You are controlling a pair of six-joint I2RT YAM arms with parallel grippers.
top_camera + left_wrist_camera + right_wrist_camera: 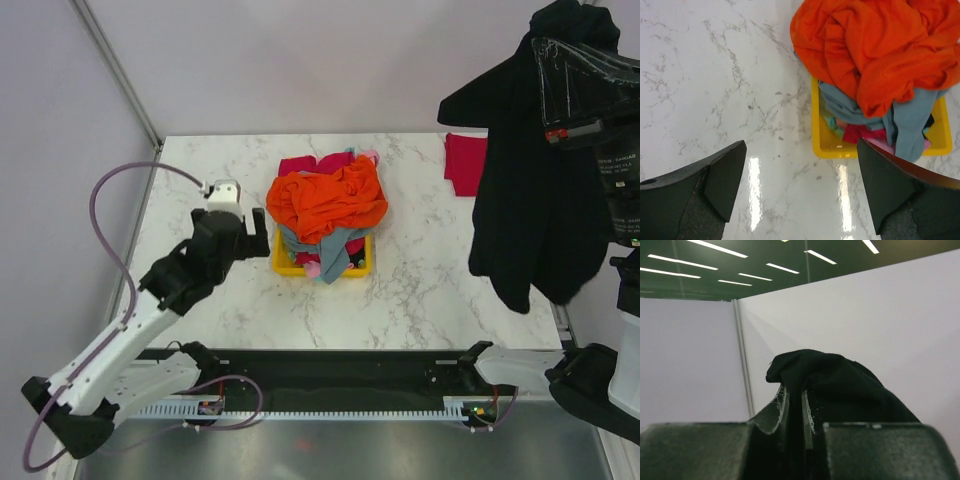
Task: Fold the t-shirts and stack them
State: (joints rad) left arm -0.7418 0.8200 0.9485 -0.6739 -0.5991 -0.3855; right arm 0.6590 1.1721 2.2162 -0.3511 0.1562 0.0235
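Observation:
A large black t-shirt [540,200] hangs high over the table's right side, and my right gripper [572,40] is shut on its top fold. In the right wrist view the black cloth [840,385] is pinched between the right gripper's [795,395] narrow jaws. An orange t-shirt [325,200] [880,50] heaps over the yellow basket [285,265] [822,145]. A light blue t-shirt [335,250] [910,125] spills out under it, with pink [312,268] and red cloth beneath. A crimson red t-shirt [465,165] lies flat at the back right. My left gripper [262,238] [801,150] is open, empty, just left of the basket.
The marble table [209,310] has a metal post [115,65] at its back left corner. A black rail [330,385] with both arm bases runs along the near edge. A purple cable [110,190] loops beside the left arm.

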